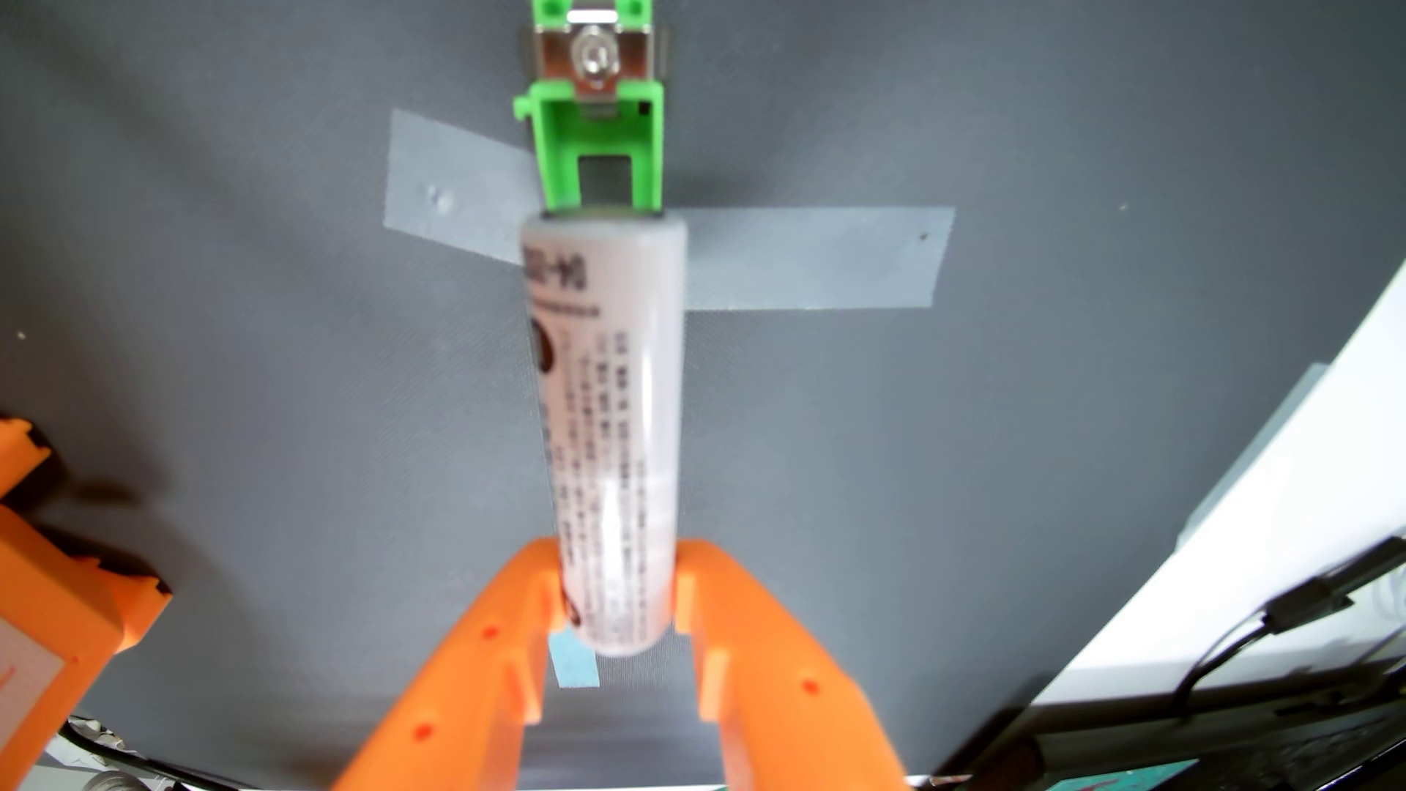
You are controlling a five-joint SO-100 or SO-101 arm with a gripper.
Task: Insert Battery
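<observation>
Wrist view. The orange tool point(618, 589), made of 2 matte plastic fingers point(487, 669) with layered print ridges and small round holes, enters from the bottom edge and is clenched on 1 battery point(609, 426), gripping it near its lower end. The battery is a smooth, glossy white cylinder with dark printed text in columns along its sleeve and a dark round mark near the upper left side; the print is too blurred to read. It stands out lengthwise from the tool toward the top of the frame, tilted slightly left at its far end. A small light-blue square of tape point(572, 663) shows between the fingers, below the battery's near end.

At the left edge, 1 orange plastic block point(61, 586) with dark seams sits partly out of frame. The table point(228, 380) is covered with a grey, finely woven mat. At the lower right, a white surface point(1293, 532) borders the mat, with black cables point(1248, 646) lying across it.

Beyond the battery's far end, 2 strips of pale grey tape point(814, 258) lie flat on the mat, 1 on each side of 1 bright green plastic holder point(601, 129). The holder is an open rectangular frame carrying 1 shiny metal contact plate point(593, 61) at its far end. The battery's tip overlaps the holder's near edge in the picture; whether they touch cannot be told.
</observation>
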